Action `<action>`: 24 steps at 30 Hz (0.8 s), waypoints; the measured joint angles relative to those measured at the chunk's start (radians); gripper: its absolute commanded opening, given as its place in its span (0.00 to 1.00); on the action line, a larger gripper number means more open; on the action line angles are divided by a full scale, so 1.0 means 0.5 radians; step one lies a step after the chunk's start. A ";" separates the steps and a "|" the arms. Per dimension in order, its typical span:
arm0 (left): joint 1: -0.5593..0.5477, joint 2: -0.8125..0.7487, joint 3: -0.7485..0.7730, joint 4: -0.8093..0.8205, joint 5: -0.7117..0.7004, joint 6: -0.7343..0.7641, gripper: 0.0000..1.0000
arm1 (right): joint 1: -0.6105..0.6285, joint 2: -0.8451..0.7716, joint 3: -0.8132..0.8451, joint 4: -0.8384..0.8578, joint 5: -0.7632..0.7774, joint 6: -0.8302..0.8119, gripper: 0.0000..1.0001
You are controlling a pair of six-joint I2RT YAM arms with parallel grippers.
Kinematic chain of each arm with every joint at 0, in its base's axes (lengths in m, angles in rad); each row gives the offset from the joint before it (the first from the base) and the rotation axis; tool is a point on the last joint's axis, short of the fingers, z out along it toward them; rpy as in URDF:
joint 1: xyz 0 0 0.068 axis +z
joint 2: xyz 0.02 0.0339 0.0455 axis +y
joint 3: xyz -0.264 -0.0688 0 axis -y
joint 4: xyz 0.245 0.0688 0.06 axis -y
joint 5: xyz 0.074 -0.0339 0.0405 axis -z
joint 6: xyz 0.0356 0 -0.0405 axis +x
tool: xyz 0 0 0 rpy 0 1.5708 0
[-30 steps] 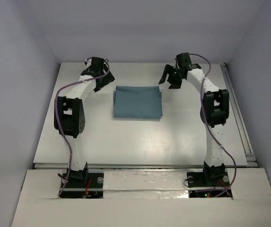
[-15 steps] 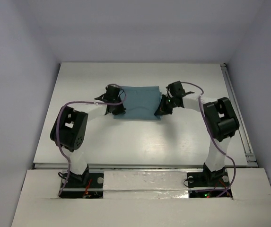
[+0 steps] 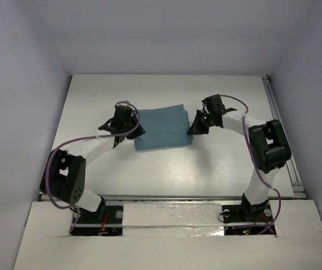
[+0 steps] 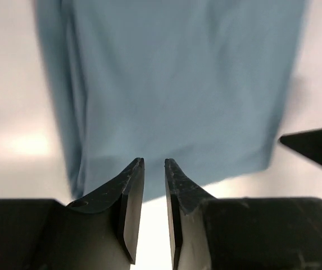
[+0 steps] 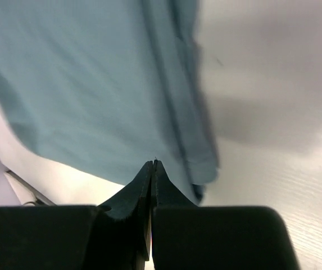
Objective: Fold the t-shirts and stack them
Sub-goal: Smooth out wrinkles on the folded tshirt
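One folded teal-blue t-shirt lies on the white table, a little askew. Seen from above, my left gripper is at its left edge and my right gripper at its right edge. The left wrist view has the left gripper with its jaws a narrow gap apart and nothing between them, just short of the t-shirt. In the right wrist view the right gripper is shut, tips meeting in front of the t-shirt. I see no cloth between those jaws.
The white table is walled on the left, back and right. A metal rail runs along its right edge. Both arm bases sit at the near edge. A dark fingertip of the other gripper shows at the right of the left wrist view.
Both arms came from the far side down to the shirt's two sides and closed. The left jaws closed only to a narrow gap and that arm drew back left. The shirt now lies slightly rotated.
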 measured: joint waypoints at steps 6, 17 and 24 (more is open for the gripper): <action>0.128 0.333 0.623 -0.005 0.019 0.089 0.14 | -0.009 0.122 0.526 -0.081 -0.059 -0.012 0.00; 0.336 1.020 0.862 0.078 0.116 0.140 0.11 | -0.024 0.935 1.268 -0.066 -0.124 0.087 0.00; 0.504 0.923 0.739 0.162 0.155 0.140 0.20 | -0.117 1.017 1.284 -0.040 -0.220 0.204 0.00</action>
